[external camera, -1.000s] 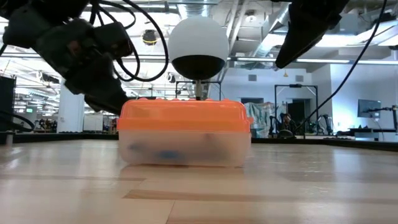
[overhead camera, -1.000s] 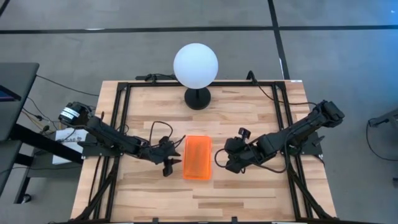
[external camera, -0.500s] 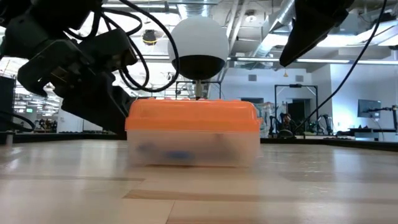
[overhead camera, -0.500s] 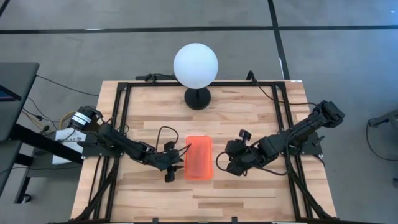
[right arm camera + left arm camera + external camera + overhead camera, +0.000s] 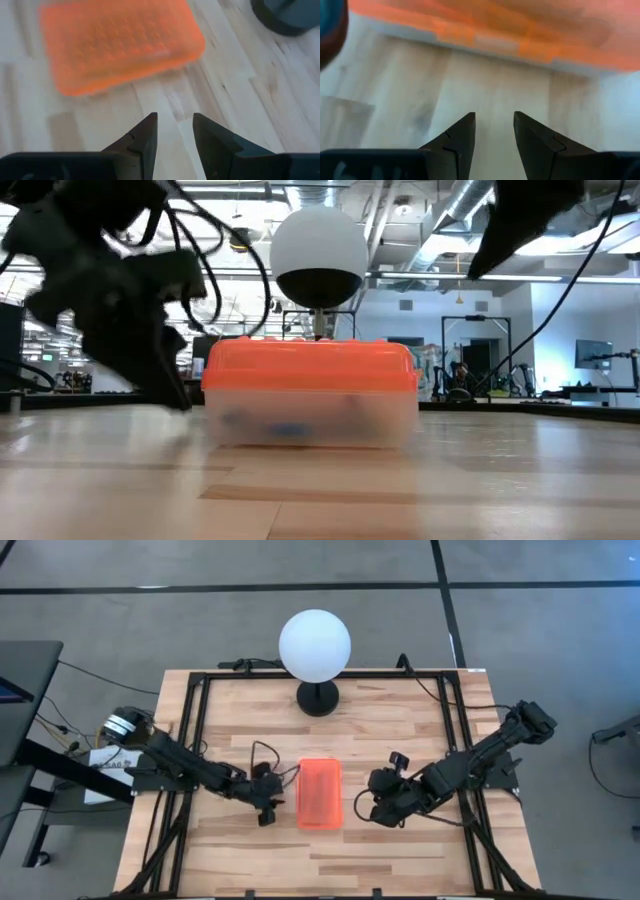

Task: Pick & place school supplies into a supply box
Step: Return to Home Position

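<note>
The supply box [image 5: 320, 793] lies flat on the middle of the table, its orange lid on. Through its clear wall [image 5: 300, 420] I make out blurred blue and dark shapes, the school supplies inside; none lies on the table. My left gripper [image 5: 268, 808] hovers low just left of the box, a strip of bare wood between them; its fingers [image 5: 494, 117] stand slightly open and point at the box's long side [image 5: 520, 30]. My right gripper [image 5: 376, 810] sits right of the box, slightly open [image 5: 175, 116], with the box [image 5: 120, 45] ahead of it.
A white globe lamp [image 5: 315, 645] stands on a black base at the table's far middle, behind the box. Black frame rails [image 5: 190, 740] run along the table's left, right and far sides. Bare wood lies near of the box.
My left gripper moved right up to the box, and the box slid a little toward the table's right and straightened. The left gripper then drew back to the left. My right gripper backed away from the box, toward the right and near edge.
</note>
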Motion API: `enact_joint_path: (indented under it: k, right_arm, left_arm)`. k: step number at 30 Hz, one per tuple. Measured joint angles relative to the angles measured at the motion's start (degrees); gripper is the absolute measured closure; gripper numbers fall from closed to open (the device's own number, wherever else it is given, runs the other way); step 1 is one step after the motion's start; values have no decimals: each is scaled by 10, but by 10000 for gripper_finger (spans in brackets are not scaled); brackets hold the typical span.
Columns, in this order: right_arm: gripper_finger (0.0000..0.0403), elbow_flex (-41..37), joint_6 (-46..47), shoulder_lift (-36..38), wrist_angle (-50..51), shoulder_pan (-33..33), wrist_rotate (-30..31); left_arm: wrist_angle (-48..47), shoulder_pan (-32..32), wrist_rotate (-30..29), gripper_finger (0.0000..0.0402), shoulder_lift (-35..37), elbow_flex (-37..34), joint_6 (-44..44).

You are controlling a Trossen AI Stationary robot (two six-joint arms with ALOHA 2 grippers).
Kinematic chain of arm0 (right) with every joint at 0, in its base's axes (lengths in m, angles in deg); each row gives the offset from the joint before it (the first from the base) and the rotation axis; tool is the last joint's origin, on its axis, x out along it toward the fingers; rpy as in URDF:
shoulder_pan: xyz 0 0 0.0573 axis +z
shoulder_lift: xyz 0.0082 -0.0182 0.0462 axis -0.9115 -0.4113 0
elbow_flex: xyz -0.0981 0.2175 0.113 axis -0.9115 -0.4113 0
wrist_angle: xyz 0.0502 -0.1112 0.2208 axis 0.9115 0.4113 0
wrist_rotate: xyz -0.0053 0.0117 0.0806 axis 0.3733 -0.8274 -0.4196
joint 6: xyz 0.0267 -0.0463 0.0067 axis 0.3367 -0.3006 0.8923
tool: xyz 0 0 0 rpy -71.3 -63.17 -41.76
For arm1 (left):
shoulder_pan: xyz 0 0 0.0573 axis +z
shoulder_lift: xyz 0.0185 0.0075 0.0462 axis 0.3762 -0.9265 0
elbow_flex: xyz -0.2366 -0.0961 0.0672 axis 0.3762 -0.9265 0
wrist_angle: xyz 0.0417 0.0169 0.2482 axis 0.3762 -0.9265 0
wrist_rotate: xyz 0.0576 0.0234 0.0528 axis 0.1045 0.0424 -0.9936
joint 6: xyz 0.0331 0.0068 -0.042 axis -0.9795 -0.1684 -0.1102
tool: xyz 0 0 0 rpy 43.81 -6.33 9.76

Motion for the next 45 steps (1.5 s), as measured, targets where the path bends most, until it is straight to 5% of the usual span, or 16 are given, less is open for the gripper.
enact_joint_path:
  k: [6, 16, 21, 27, 30, 33, 38, 45]
  right_arm:
    - [285, 0, -32, 62, -70, 6, 1]
    - [284, 31, -81, 203, -123, -30, -12]
    - [284, 19, -235, 250, -138, -12, 20]
    - [284, -102, -272, 358, -207, -24, 46]
    - [285, -195, -321, 427, -327, -53, -5]
    - [285, -276, -348, 496, -430, -123, -122]
    - [285, -363, -334, 557, -509, -251, -267]
    - [285, -459, -325, 668, -548, -288, -282]
  left_arm:
    - [-14, 33, 61, 272, 190, 9, -5]
    - [-7, 49, -100, 272, 472, 83, -113]
    - [-42, 38, -69, 272, 572, 65, -262]
    - [-57, 41, -106, 272, 687, -21, -278]
    - [-48, 46, -110, 272, 742, -73, -270]
    - [-20, 53, -105, 272, 793, -126, -264]
    - [-6, 63, -106, 272, 874, -184, -264]
    - [-86, 68, -113, 272, 887, -202, -198]
